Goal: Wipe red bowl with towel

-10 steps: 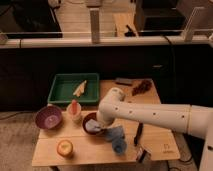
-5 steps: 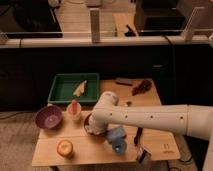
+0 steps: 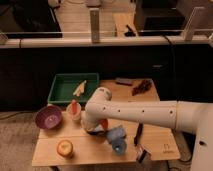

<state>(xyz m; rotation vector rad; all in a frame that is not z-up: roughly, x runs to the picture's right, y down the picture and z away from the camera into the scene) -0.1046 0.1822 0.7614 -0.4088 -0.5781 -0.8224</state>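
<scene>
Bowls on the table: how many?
2: the purple bowl at the left edge, and the red bowl mostly hidden under the arm, with the pincer unseen there. The arm may hide more.

Gripper (image 3: 93,128) at red bowl (image 3: 103,124), towel (image 3: 116,138) right

No readable text, label or number anywhere.

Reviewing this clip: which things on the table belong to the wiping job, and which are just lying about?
In the job: red bowl, largely hidden under the arm; towel beside it; gripper, down at the red bowl.

Lying about: purple bowl; green tray; cup; round orange object; black tool.
</scene>
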